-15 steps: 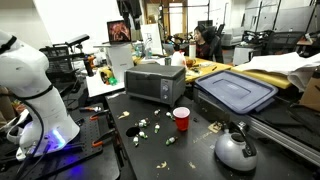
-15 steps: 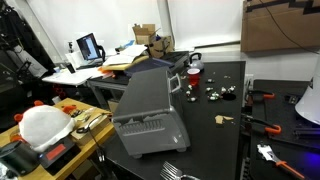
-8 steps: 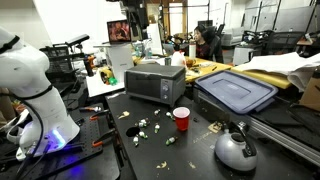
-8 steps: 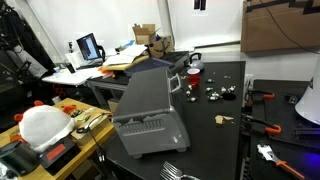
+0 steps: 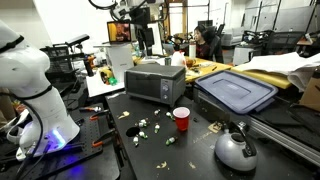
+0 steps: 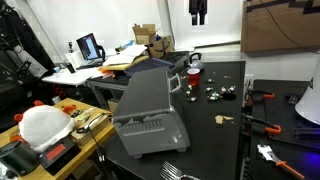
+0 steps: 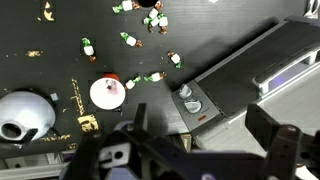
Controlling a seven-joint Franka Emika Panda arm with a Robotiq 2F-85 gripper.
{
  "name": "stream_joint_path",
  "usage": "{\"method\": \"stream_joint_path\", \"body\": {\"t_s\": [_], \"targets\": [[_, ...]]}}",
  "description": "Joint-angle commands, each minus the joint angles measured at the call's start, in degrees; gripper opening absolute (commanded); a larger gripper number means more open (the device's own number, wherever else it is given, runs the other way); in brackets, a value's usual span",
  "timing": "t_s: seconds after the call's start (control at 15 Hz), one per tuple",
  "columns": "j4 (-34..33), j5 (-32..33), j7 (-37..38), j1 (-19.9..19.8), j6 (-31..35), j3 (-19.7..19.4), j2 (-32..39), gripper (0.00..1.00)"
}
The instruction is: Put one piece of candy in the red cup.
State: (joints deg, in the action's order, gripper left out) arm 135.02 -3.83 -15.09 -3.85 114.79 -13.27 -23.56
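Observation:
The red cup (image 5: 181,119) stands upright on the black table in front of the grey toaster oven (image 5: 153,82). From above in the wrist view the red cup (image 7: 107,93) shows its white inside. It also shows in an exterior view (image 6: 194,71). Small green-and-white candy pieces (image 5: 145,126) lie scattered beside it, and they show in the wrist view (image 7: 150,20) and an exterior view (image 6: 218,93). My gripper (image 5: 140,12) hangs high above the table, open and empty. Its fingers frame the toaster oven's corner in the wrist view (image 7: 205,140).
A round silver kettle (image 5: 236,150) sits near the table's front, seen also in the wrist view (image 7: 25,115). A blue-lidded bin (image 5: 235,92) lies beside the toaster oven. A white robot base (image 5: 30,90) stands at the side. Tools lie on the table edge (image 6: 262,98).
My gripper has come down into the top of both exterior views. Nothing on the table has moved.

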Motion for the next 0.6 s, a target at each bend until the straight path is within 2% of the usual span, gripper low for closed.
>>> {"method": "stream_joint_path", "body": {"t_s": [0.0,0.53], "targets": [[2.15,-1.87,2.27,-0.96,3.46,0.82,2.82,1.0],[6.26,-3.35,9.04,-1.72,13.97,1.96,10.08,1.0]]}}
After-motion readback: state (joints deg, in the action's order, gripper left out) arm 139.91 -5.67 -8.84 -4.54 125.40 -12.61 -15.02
